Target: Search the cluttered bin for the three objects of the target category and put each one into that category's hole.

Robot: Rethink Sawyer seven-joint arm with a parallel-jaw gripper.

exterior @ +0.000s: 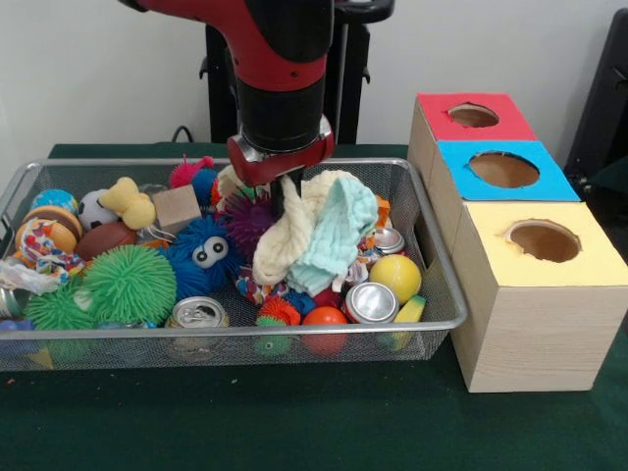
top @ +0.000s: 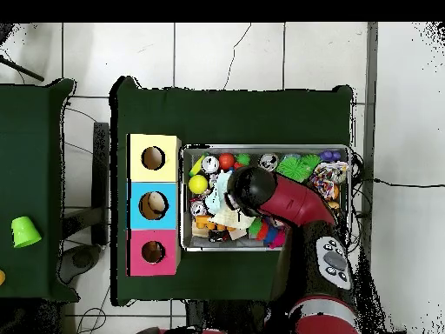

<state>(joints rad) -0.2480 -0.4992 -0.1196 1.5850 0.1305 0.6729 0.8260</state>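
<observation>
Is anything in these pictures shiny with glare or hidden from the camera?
Front view: the silver can tops catch bright light, and the cloths hanging below the arm hide the gripper's tip. Overhead view: the arm covers the middle of the mesh bin, hiding what lies beneath.

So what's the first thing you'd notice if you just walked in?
The big red arm reaching down into the wire bin, with pale yellow and mint cloths hanging under it in the middle. Then the blue fuzzy toy with googly eyes to their left, and the red, blue and yellow boxes on the right.
</observation>
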